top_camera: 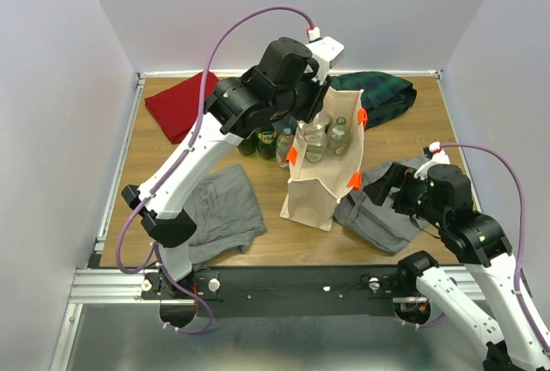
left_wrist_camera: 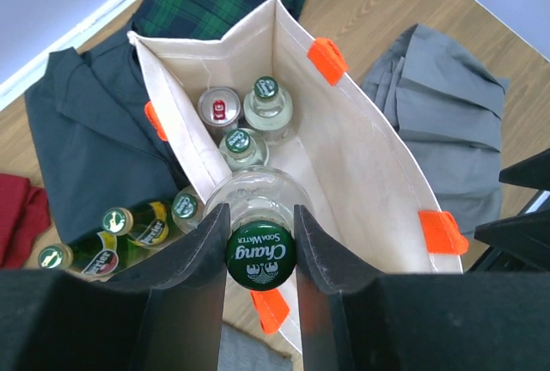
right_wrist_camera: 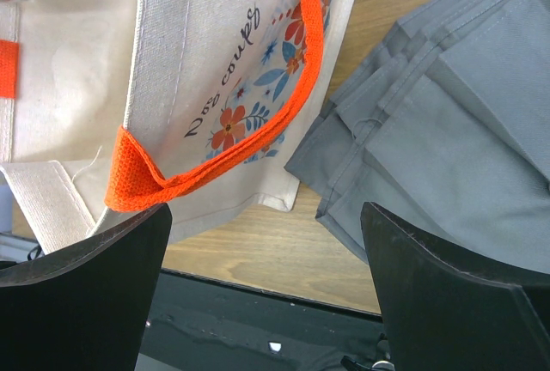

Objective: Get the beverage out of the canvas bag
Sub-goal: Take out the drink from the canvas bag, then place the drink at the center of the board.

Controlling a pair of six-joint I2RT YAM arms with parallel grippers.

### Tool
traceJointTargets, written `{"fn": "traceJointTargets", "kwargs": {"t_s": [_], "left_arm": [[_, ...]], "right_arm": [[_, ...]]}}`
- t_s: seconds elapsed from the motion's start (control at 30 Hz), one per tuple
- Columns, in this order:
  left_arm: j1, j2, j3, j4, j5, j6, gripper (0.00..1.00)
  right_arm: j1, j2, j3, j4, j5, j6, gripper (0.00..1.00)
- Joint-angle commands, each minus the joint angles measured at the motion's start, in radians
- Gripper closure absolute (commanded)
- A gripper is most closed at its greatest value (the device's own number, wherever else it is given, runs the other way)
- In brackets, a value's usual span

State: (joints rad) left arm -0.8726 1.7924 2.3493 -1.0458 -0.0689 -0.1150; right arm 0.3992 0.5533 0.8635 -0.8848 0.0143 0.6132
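Over canvas bag (left_wrist_camera: 361, 156) mouth: L pincer (left_wrist_camera: 260, 242) clamped on Chang bottle (left_wrist_camera: 258, 195) neck, prob. not yet clear of rim. R pincer (right_wrist_camera: 265, 216) apart, idle. 2 bottles (left_wrist_camera: 268, 105) + can (left_wrist_camera: 220, 109) left inside.

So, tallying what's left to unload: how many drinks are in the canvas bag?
4: a can against the wall of the canvas bag, a clear bottle beside it, a second clear bottle mid-bag, and the Chang bottle at the mouth, in the left gripper. Others may hide beneath.
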Motion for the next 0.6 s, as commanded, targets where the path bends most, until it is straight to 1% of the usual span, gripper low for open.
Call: {"fn": "traceJointTargets", "kwargs": {"t_s": [0.0,0.03,0.1,0.33,0.57], "left_arm": [[-0.005,-0.105,-0.013,0.182,-0.098,0.006,1.00],[-0.005,-0.126,-0.054,0.199,-0.109,0.002,1.00],[-0.005,-0.140,-0.076,0.230,-0.140,-0.003,1.00],[-0.005,-0.166,-0.100,0.248,-0.203,-0.002,1.00],[-0.005,-0.211,-0.143,0.332,-0.232,-0.014,1.00]], "right_arm": [[0.004,-0.004,-0.004,-0.013,0.021,0.007,0.00],[0.004,-0.001,-0.004,-0.014,0.019,0.007,0.00],[0.003,-0.001,-0.004,-0.014,0.016,0.003,0.00],[0.004,-0.001,-0.003,-0.014,0.015,0.005,0.00],[0.004,-0.003,-0.004,-0.014,0.018,0.005,0.00]]}}
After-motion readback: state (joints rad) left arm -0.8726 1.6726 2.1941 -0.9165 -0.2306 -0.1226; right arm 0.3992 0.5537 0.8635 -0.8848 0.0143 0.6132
